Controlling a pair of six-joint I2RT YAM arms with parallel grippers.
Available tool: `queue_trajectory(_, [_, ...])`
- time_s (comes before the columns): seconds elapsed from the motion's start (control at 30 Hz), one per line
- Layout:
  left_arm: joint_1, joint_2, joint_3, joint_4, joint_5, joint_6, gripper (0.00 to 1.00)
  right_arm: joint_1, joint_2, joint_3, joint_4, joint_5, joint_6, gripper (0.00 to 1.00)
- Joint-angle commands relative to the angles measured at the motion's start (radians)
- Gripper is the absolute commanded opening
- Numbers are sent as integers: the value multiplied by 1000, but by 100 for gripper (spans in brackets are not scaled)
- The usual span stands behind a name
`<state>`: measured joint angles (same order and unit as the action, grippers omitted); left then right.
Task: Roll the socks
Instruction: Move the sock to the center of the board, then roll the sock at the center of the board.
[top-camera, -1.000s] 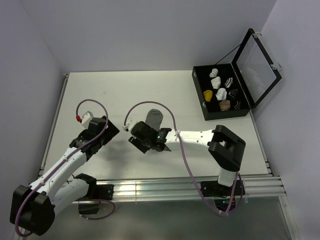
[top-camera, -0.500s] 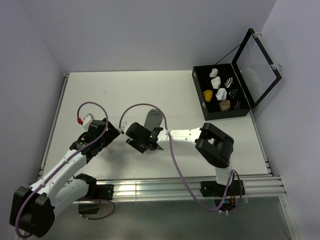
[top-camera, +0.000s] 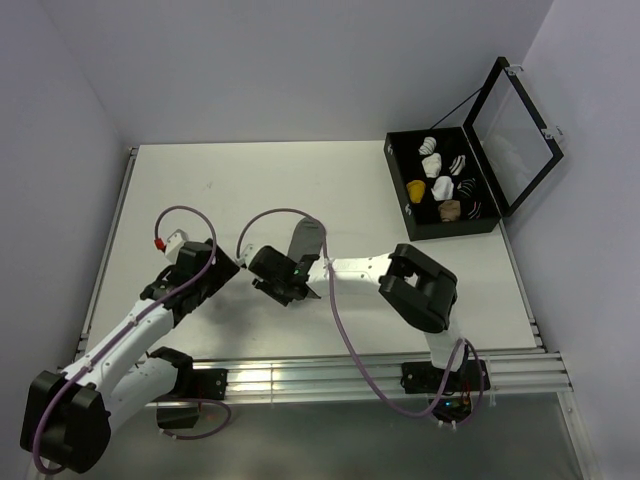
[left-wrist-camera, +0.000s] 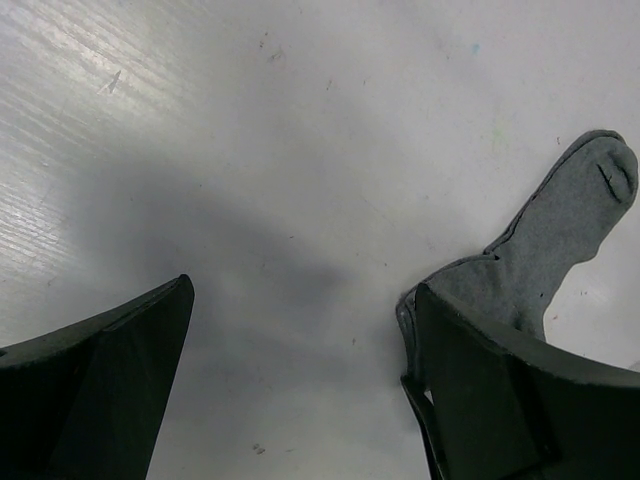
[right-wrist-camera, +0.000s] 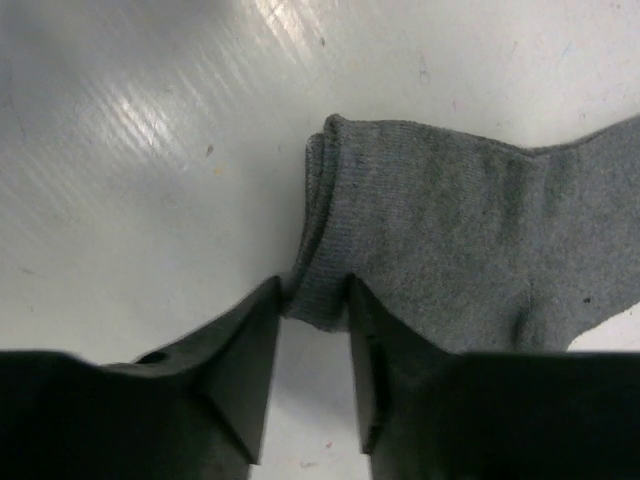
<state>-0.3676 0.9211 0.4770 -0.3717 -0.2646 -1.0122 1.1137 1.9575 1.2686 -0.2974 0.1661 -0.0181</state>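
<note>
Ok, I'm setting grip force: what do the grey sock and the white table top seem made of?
Grey short fabric sock: soft matte knit, likely cotton blend; fine ribbing shows and the cuff lies limp. White flat table top: hard, smooth, semi-glossy, perhaps laminate or paint; streaky light reflections, small scuffs.

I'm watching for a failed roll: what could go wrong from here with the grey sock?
1. The right gripper pinches only a corner of the sock at its cuff, so the fabric may slip out or roll skewed.
2. The cuff shows layered edges, and the jaws might catch just one layer.
3. The left gripper hangs open over the table beside the sock. Nothing pins the sock, so it could drag instead of rolling.
</note>
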Motion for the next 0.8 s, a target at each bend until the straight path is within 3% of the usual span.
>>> queue_trajectory(0.0, [-2, 8, 8, 73, 33, -8, 98, 11, 49, 55, -46, -11, -25, 38])
queue_trajectory(0.07, [-2, 18, 8, 79, 44, -11, 98, 11, 70, 67, -65, -8, -23, 34])
queue_trajectory(0.23, [-2, 28, 3, 93, 67, -26, 98, 8, 73, 64, -68, -4, -5, 1])
queue_trajectory(0.43, [-2, 25, -23, 152, 125, -80, 96, -46, 37, 57, -51, -146, 61, 0])
queue_trajectory(0.77, [-13, 114, -25, 260, 211, -120, 93, -262, -39, -87, 153, -646, 251, 0])
